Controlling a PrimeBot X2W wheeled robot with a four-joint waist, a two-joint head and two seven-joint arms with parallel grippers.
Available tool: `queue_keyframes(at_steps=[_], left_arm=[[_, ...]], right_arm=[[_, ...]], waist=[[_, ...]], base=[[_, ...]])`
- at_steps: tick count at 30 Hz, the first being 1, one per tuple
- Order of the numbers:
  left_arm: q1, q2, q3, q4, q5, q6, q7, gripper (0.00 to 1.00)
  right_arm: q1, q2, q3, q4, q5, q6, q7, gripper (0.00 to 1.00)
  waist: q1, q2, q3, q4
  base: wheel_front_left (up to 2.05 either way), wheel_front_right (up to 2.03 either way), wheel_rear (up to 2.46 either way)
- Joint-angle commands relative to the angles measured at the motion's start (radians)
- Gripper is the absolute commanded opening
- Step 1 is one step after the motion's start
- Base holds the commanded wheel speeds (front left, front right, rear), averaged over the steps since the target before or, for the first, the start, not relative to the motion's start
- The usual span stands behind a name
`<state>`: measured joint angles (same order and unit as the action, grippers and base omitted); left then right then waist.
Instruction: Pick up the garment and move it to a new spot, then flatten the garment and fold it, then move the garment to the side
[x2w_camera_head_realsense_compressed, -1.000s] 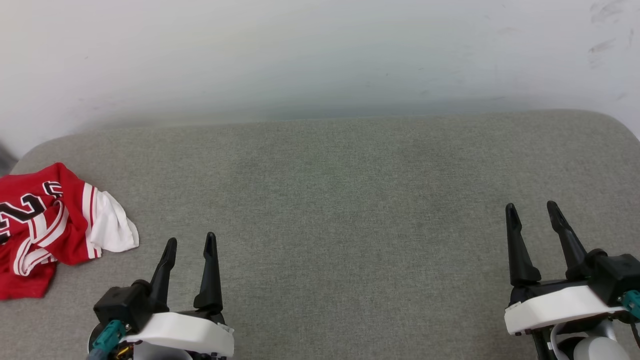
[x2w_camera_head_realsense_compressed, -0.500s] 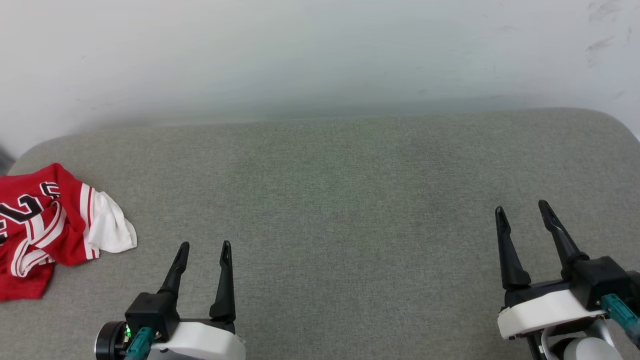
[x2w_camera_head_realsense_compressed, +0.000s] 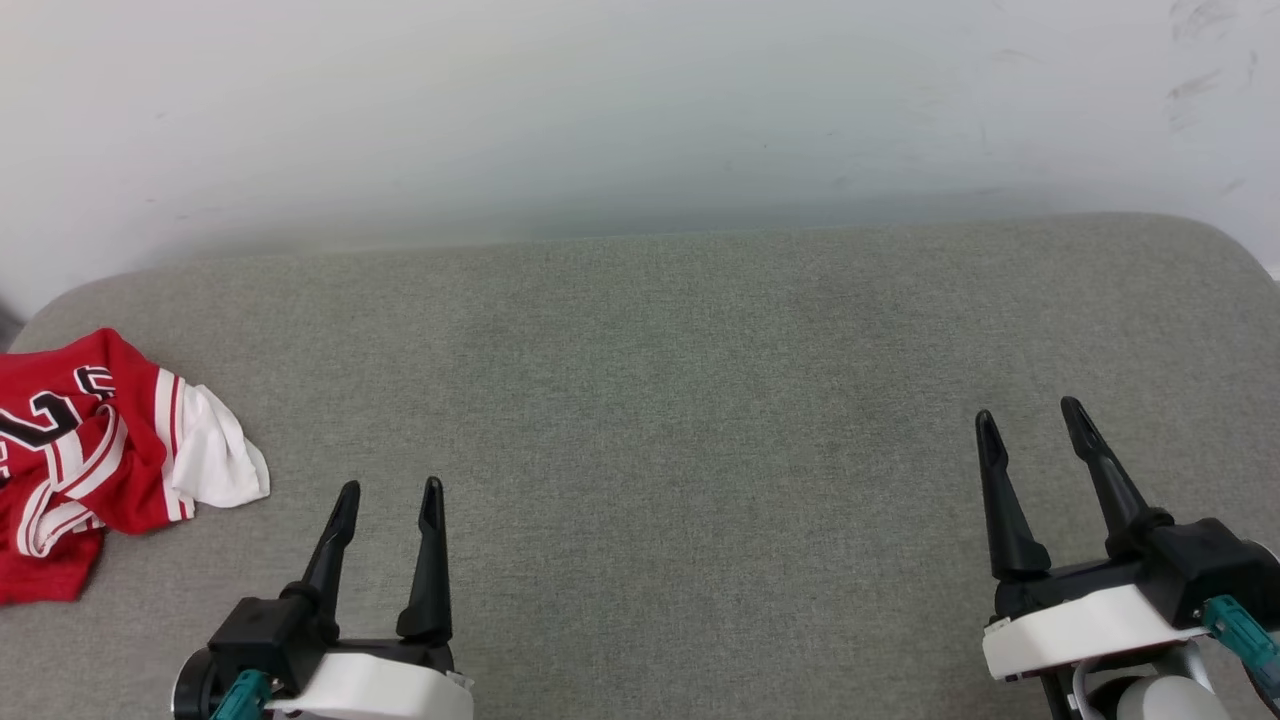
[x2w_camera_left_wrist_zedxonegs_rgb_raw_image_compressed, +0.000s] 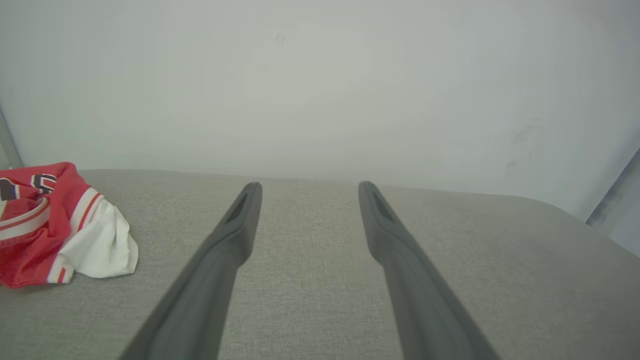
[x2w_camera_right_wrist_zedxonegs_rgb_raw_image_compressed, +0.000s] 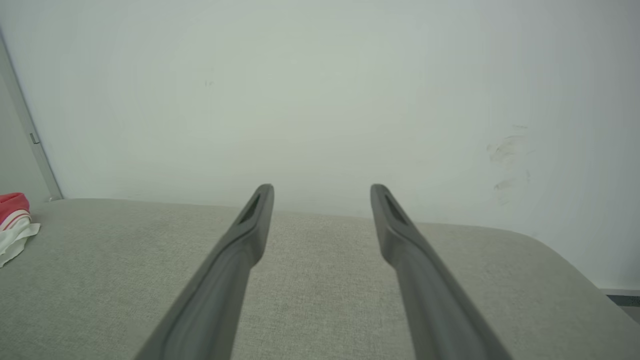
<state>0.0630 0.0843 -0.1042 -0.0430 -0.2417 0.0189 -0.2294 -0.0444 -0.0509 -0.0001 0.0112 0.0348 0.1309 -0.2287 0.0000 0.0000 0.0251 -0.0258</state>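
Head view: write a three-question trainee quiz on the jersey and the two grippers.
1. True or false: the red jersey lies spread flat in the middle of the grey fabric surface.
2. Which gripper is nearer the jersey? A) left gripper B) right gripper
3. Fill in: both grippers' jaws stand ____ and hold nothing.

Key: 1 false, it lies crumpled at the surface's left edge; 2 A; 3 open.

Left end effector fingers parted, empty; right end effector likewise.
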Motion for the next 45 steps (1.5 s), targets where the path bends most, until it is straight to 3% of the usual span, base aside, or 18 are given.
queue_keyframes(at_steps=[1,4,10,25,45], left_arm=[[0.011,-0.007,0.017,-0.007,0.006,-0.013,-0.008,1.0],[0.016,-0.027,0.074,0.003,0.018,-0.062,-0.017,1.0],[0.027,-0.034,0.076,0.039,0.055,-0.097,-0.029,1.0],[0.02,-0.034,0.069,0.068,0.066,-0.099,-0.036,1.0],[0.049,-0.034,0.126,0.066,0.102,-0.114,-0.036,1.0]], right_arm=[[0.008,0.001,0.002,-0.002,0.017,0.0,-0.01,1.0],[0.012,0.001,0.019,0.013,0.073,0.0,-0.019,1.0],[0.013,0.001,0.019,0.032,0.057,0.0,-0.03,1.0],[0.026,0.001,0.028,0.034,0.037,0.0,-0.037,1.0],[0.048,0.001,0.098,0.04,0.051,0.0,-0.037,1.0]], waist=[[0.0,0.0,0.0,0.0],[0.0,0.0,-0.001,-0.002],[0.0,0.0,-0.002,-0.004],[0.0,0.0,-0.006,0.028],[0.0,0.0,-0.025,0.32]], base=[[0.0,0.0,0.0],[0.0,0.0,0.0],[0.0,0.0,0.0],[0.0,0.0,0.0],[0.0,0.0,0.0]])
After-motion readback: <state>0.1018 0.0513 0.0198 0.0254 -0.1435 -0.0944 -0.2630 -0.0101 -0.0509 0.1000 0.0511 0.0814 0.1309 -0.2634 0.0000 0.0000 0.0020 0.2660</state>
